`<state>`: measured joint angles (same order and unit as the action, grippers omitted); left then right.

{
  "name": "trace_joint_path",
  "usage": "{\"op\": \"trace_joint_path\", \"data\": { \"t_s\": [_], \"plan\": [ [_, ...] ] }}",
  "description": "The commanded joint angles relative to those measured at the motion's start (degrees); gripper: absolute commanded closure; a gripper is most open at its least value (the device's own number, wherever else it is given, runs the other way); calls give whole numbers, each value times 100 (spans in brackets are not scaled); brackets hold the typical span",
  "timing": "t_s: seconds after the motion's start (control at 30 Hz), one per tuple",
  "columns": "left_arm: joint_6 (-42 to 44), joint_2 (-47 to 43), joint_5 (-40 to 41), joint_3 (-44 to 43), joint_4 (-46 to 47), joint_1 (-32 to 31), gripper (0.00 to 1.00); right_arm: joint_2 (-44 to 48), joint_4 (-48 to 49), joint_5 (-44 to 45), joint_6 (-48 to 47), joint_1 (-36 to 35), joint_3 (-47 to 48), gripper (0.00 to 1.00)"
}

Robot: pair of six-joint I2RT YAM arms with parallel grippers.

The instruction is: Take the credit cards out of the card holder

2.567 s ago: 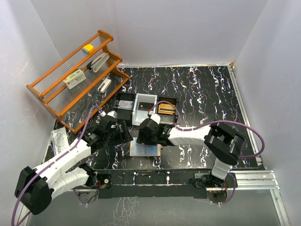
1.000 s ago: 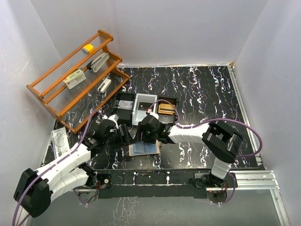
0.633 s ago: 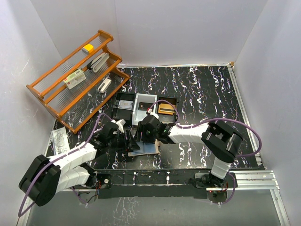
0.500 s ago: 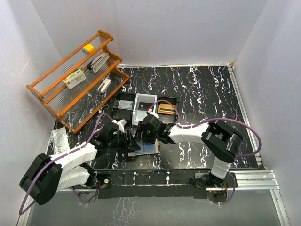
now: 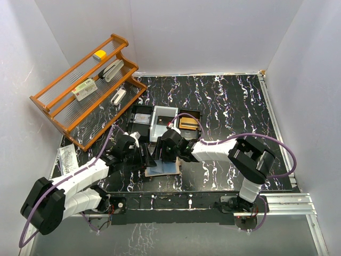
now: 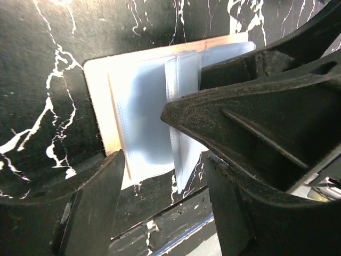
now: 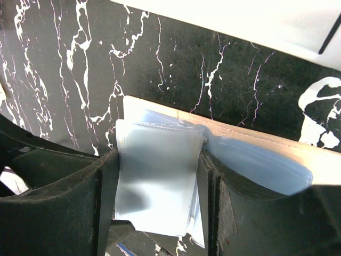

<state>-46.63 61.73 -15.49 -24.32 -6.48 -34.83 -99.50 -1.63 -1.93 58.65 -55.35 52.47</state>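
Note:
The beige card holder (image 5: 166, 170) lies open on the black marbled table near the front edge, its blue-grey clear sleeves (image 6: 144, 117) spread over it. My right gripper (image 5: 160, 156) stands over it from the far side. In the right wrist view its jaws (image 7: 157, 213) touch both side edges of a raised sleeve flap (image 7: 160, 170), above the beige leather (image 7: 256, 141). My left gripper (image 5: 147, 159) is open at the holder's left. In its wrist view (image 6: 165, 213) the fingers straddle the sleeves' near edge without touching. Orange-brown cards (image 5: 187, 123) lie in the tray's right compartment.
The black-and-grey three-compartment tray (image 5: 163, 110) stands just behind the holder. A tilted wooden rack (image 5: 64, 114) with small items is at the back left. A clear plastic bag (image 5: 66, 159) lies by the left wall. The right gripper's body (image 6: 266, 106) crowds the left wrist view.
My left gripper has moved right and in against the holder's left side. The right gripper stays over the holder, which has shifted a little. A sleeve flap now stands up.

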Motion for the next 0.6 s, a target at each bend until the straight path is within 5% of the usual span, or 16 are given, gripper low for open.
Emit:
{"op": "trace_joint_path", "data": {
  "t_s": [0.0, 0.57],
  "plan": [
    [12, -403, 491, -287, -316, 16, 38, -104, 13, -190, -22, -99, -127, 62],
    [-172, 56, -1047, 118, 1987, 12, 53, -63, 103, -313, -53, -79, -127, 60]
  ]
}}
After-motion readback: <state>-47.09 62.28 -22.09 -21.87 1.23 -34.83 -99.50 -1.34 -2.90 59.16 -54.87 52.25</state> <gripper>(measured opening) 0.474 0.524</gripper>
